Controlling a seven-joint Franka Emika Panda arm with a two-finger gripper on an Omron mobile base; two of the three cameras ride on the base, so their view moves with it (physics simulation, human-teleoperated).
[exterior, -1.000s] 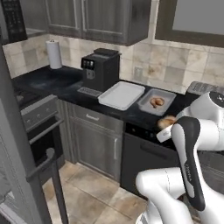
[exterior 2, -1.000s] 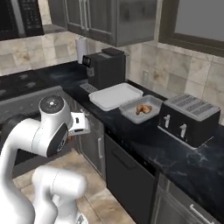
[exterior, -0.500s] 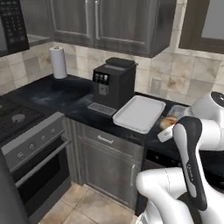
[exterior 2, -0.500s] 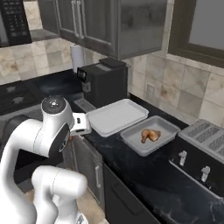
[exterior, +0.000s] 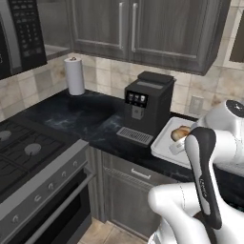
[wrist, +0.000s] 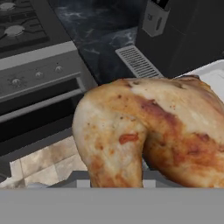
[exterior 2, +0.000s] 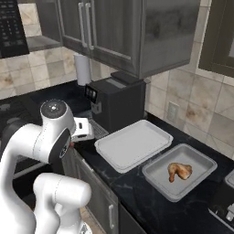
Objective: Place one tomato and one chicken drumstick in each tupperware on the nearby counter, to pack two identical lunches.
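On the black counter [exterior 2: 137,201] we see two pale trays side by side. The nearer tupperware [exterior 2: 132,144] has nothing in it. The second tupperware [exterior 2: 180,171], further to the right, holds one chicken drumstick [exterior 2: 179,171] lying flat near its middle. We see no tomato in either tray.

In the hand view a second drumstick [wrist: 153,135] sits very close to the camera, golden-brown with a small red spot. It hides the finger tips, so we judge from its place that the gripper [exterior: 178,143] is pinched on it with the jaws held well apart by its thickness. In the left base view this drumstick [exterior: 180,133] shows as a small brown lump at the hand, above the near edge of the empty tray [exterior: 164,145].

The right base view gives both trays whole, while in the left base view the arm covers most of them. The left base view gives the paper towel roll [exterior: 74,76] and the stove [exterior: 28,152]; the hand view shows the oven door [wrist: 39,113] below.

The coffee machine [exterior: 147,102] has a small panel of light buttons, but we cannot read any writing on it.
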